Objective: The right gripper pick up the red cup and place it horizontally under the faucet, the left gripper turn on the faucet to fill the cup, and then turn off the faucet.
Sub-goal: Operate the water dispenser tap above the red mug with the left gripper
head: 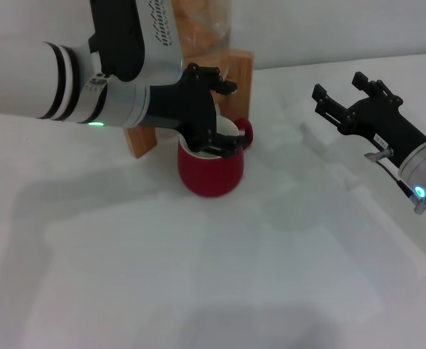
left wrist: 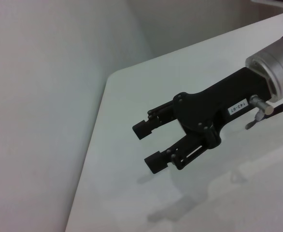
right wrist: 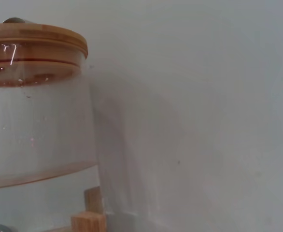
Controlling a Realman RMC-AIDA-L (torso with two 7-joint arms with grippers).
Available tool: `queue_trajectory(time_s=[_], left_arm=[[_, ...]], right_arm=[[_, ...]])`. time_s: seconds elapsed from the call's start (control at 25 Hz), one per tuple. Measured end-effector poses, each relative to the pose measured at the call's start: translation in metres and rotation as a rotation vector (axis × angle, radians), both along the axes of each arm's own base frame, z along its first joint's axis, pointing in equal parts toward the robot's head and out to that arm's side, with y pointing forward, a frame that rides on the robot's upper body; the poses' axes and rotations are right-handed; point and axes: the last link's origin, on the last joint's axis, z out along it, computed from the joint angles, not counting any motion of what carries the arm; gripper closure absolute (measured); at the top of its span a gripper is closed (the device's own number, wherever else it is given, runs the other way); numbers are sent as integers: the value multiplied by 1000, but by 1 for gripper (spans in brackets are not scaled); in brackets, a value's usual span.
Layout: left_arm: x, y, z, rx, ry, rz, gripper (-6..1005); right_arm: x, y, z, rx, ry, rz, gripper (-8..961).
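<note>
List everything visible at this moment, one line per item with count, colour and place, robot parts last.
red cup: one, glossy red, white inside, upright on the table in front of the wooden stand.
glass dispenser: one, clear with a wooden lid, on the stand.
wooden stand: one, light wood, behind the cup.
table: one, white.
left gripper: one, black, above the cup's mouth, in front of the stand.
right gripper: one, black, open, empty, off to the cup's right.
</note>
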Motion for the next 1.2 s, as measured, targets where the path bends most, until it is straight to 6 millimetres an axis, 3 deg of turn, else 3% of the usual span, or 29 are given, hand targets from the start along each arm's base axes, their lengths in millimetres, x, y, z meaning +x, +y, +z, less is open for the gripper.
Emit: queue_trajectory(time_s=[1.2], left_arm=[[1, 8, -4, 37, 4, -15, 160]], right_arm=[[1, 0, 1, 4, 1, -2, 109]])
